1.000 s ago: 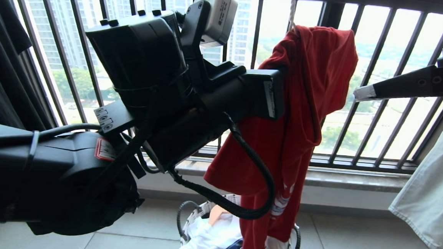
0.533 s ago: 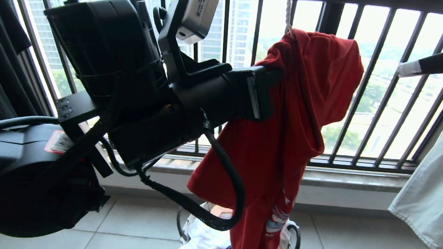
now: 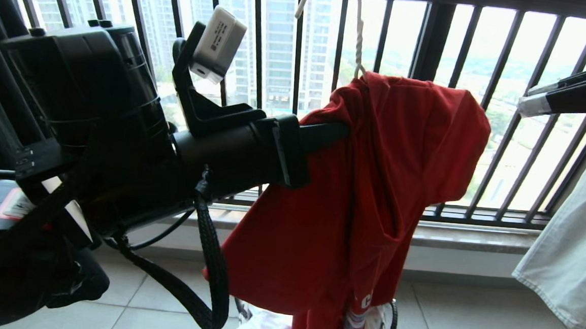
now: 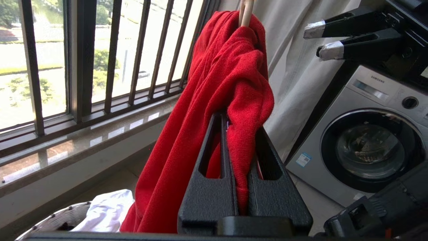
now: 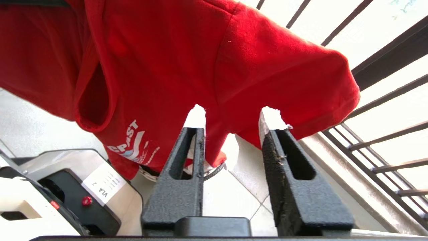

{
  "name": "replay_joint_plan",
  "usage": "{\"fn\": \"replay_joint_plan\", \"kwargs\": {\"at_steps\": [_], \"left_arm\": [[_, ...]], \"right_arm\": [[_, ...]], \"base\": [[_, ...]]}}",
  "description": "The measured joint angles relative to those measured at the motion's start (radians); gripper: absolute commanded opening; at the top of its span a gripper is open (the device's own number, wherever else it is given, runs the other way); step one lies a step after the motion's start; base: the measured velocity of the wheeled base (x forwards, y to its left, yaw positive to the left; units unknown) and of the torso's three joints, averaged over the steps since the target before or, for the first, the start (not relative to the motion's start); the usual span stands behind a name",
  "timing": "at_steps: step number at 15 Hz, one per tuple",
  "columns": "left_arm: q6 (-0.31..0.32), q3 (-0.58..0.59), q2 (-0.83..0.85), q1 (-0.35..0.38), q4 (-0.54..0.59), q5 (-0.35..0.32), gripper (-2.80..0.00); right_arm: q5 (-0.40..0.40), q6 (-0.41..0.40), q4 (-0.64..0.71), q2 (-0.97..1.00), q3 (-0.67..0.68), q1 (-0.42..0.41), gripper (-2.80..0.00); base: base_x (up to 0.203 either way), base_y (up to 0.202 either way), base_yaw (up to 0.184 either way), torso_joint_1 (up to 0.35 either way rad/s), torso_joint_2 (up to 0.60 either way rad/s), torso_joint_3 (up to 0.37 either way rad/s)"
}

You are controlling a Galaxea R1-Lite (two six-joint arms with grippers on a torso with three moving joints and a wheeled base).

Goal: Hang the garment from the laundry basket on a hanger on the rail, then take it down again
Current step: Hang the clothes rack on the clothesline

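red short-sleeved t-shirt [image 3: 373, 189] hung draped over thin white wire hanger [image 3: 357, 41], in front of black balcony railing with vertical bars [image 3: 433, 36]. left gripper [image 4: 239, 134] reached in from left, clamped on fold of shirt just below hanger neck. right gripper [image 5: 234, 117] stood right of shirt, jaws apart, tips just short of shirt's sleeve edge. small round white-rimmed laundry basket [image 3: 390, 323] sat on floor beneath shirt, white cloth [image 4: 103, 211] inside. pale hanging cloth [image 3: 568, 242] at far right, silver front-loading washing machine [image 4: 367, 140] behind it.

right gripper [image 5: 232, 115]: fingers [image 5: 180, 174] parted, tips just short of the cloth
garment [image 5: 187, 63]: red, printed, hanging just above
floor [image 5: 234, 197]: pale tiles
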Motion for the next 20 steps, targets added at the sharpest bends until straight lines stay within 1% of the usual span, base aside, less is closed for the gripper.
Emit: {"fn": "replay_joint_plan", "kwargs": {"at_steps": [3, 5, 6, 7, 9, 11, 13, 17, 19, 20], "left_arm": [[-0.009, 0.064, -0.026, 0.041, 0.002, -0.101, -2.80], [-0.009, 0.102, -0.041, 0.060, 0.019, -0.179, -2.80], [-0.008, 0.117, -0.049, 0.069, 0.039, -0.224, -2.80], [-0.008, 0.127, -0.057, 0.074, 0.059, -0.263, -2.80], [-0.008, 0.138, -0.073, 0.077, 0.091, -0.309, -2.80], [-0.007, 0.154, -0.088, 0.078, 0.095, -0.340, -2.80], [-0.007, 0.180, -0.110, 0.078, 0.094, -0.387, -2.80], [-0.006, 0.214, -0.138, 0.099, 0.087, -0.459, -2.80], [-0.005, 0.220, -0.146, 0.130, 0.084, -0.519, -2.80], [-0.005, 0.221, -0.148, 0.151, 0.082, -0.560, -2.80]], "right_arm": [[-0.004, -0.061, 0.032, 0.004, 0.000, 0.023, 0.00], [-0.037, -0.069, 0.026, 0.018, 0.000, 0.026, 0.00], [-0.039, -0.076, 0.038, 0.025, 0.000, 0.032, 0.00], [-0.039, -0.086, 0.049, 0.029, 0.000, 0.046, 0.00], [-0.030, -0.104, 0.075, 0.036, 0.002, 0.095, 0.00], [0.034, -0.124, 0.130, 0.039, 0.012, 0.140, 0.00], [0.126, -0.167, 0.176, 0.036, 0.017, 0.156, 0.00], [0.202, -0.205, 0.192, 0.035, 0.021, 0.176, 0.00], [0.244, -0.227, 0.192, 0.053, 0.022, 0.178, 0.00], [0.271, -0.236, 0.190, 0.069, 0.022, 0.178, 0.00]], "base": [[0.000, 0.000, 0.000, 0.000, 0.00, 0.000], [0.000, 0.000, 0.000, 0.000, 0.00, 0.000], [0.000, 0.000, 0.000, 0.000, 0.00, 0.000], [0.000, 0.000, 0.000, 0.000, 0.00, 0.000], [0.000, 0.000, 0.000, 0.000, 0.00, 0.000], [0.000, 0.000, 0.000, 0.000, 0.00, 0.000], [0.000, 0.000, 0.000, 0.000, 0.00, 0.000], [0.000, 0.000, 0.000, 0.000, 0.00, 0.000], [0.000, 0.000, 0.000, 0.000, 0.00, 0.000], [0.000, 0.000, 0.000, 0.000, 0.00, 0.000]]}}
